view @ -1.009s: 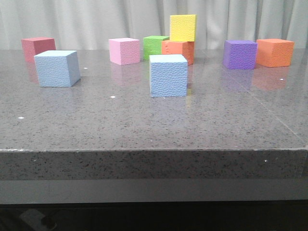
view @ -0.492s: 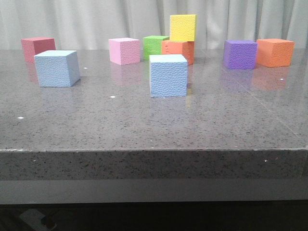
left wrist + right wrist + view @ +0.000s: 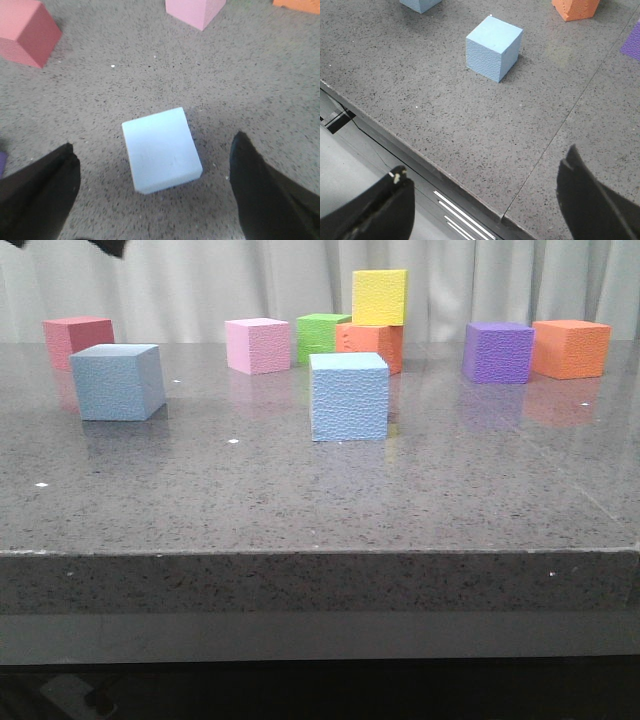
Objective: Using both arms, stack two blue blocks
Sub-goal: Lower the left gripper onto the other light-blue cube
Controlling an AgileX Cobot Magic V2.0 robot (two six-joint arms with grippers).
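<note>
Two sky-blue blocks stand apart on the grey table: one at the left [image 3: 117, 382], one in the middle [image 3: 348, 397]. In the left wrist view my left gripper [image 3: 154, 141] is open and hovers over the left blue block [image 3: 161, 150], which lies between its fingers without touching them. A dark part of the left arm [image 3: 112, 247] shows at the front view's top left. My right gripper [image 3: 485, 161] is open and empty, above the table's front edge, well short of the middle blue block [image 3: 493, 48]. The other blue block [image 3: 420, 4] shows beyond it.
Behind the blue blocks stand a red cube [image 3: 77, 340], a pink cube [image 3: 258, 345], a green cube [image 3: 322, 337], a yellow cube [image 3: 380, 297] on an orange one [image 3: 370, 345], a purple cube [image 3: 498, 352] and another orange cube [image 3: 571, 348]. The table's front edge [image 3: 320, 555] is near.
A dark part of the left arm has come into the front view at the top left. The blocks have not moved.
</note>
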